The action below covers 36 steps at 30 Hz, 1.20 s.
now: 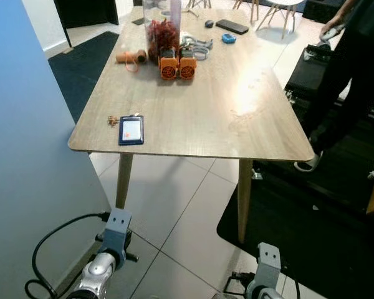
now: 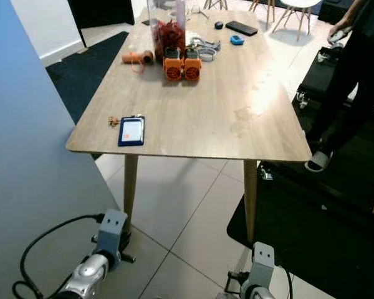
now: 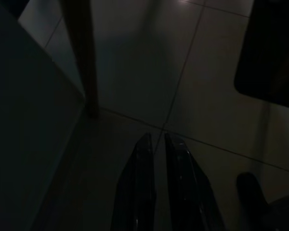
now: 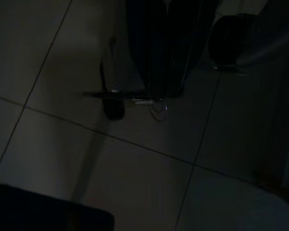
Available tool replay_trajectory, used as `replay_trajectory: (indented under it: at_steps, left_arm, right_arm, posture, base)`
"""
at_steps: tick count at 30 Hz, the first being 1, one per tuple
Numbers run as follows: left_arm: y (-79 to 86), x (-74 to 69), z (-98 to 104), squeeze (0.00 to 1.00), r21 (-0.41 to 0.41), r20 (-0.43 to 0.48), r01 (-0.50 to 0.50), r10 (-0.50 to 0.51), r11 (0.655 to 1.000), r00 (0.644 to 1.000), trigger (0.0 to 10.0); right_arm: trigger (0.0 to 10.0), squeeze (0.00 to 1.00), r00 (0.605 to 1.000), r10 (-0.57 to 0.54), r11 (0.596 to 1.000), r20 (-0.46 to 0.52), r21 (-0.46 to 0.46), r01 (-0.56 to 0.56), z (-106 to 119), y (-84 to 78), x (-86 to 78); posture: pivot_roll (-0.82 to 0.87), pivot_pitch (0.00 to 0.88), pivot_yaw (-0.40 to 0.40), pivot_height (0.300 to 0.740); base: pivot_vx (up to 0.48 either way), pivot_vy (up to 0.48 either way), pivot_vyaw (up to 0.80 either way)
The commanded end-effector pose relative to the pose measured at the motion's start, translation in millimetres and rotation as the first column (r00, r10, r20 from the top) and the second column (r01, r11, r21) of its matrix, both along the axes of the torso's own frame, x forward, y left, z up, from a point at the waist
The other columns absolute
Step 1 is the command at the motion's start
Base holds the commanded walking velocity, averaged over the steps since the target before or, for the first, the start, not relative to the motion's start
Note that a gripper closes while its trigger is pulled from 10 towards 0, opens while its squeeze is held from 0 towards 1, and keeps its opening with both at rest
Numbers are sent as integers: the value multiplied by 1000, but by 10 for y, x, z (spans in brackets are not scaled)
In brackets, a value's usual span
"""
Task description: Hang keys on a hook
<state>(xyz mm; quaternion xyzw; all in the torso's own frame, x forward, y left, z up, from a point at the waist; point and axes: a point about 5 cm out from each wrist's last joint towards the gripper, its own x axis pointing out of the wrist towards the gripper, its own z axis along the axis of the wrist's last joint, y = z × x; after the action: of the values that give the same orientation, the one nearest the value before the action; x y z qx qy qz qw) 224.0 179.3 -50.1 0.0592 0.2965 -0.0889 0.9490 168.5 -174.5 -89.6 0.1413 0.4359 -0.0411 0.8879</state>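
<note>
The left pincer (image 3: 156,144) hangs nearly closed over floor tiles, the keys (image 1: 113,120) lying on the table (image 1: 237,124).

Left tool (image 3: 160,144), fingers nearly together, above dim tiled floor (image 3: 207,106)

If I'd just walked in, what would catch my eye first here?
Probably the long light wooden table, with two bright orange spools side by side near its far end before a clear jar of red bits. Near its front left corner lies a dark blue card holder beside small brown keys.
</note>
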Motion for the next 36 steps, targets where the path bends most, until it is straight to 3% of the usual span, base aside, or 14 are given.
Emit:
replay_trajectory:
  at_steps: [1,21,31,36]
  left_arm:
    - [13,-40,-26,0,-9,-7,-41,41,999,999,10000]
    - [0,101,48,0,-82,16,-154,156,985,988,10000]
    - [-22,107,55,0,-82,24,-127,129,989,991,10000]
    - [21,127,86,0,-42,63,-142,144,989,987,10000]
  right_arm:
    - [10000,0,999,43,999,12,2,-43,7,53,17]
    - [10000,0,997,71,997,36,-11,-71,35,42,66]
    - [10000,0,997,69,998,36,-10,-68,34,58,68]
    - [10000,0,997,71,997,36,-8,-71,37,62,77]
  posture:
    - [73,59,-26,740]
    - [54,51,-23,740]
    - [57,48,-21,740]
    - [58,46,-24,740]
  base:
    - [0,0,800]
    - [0,0,800]
    - [0,0,800]
    - [0,0,800]
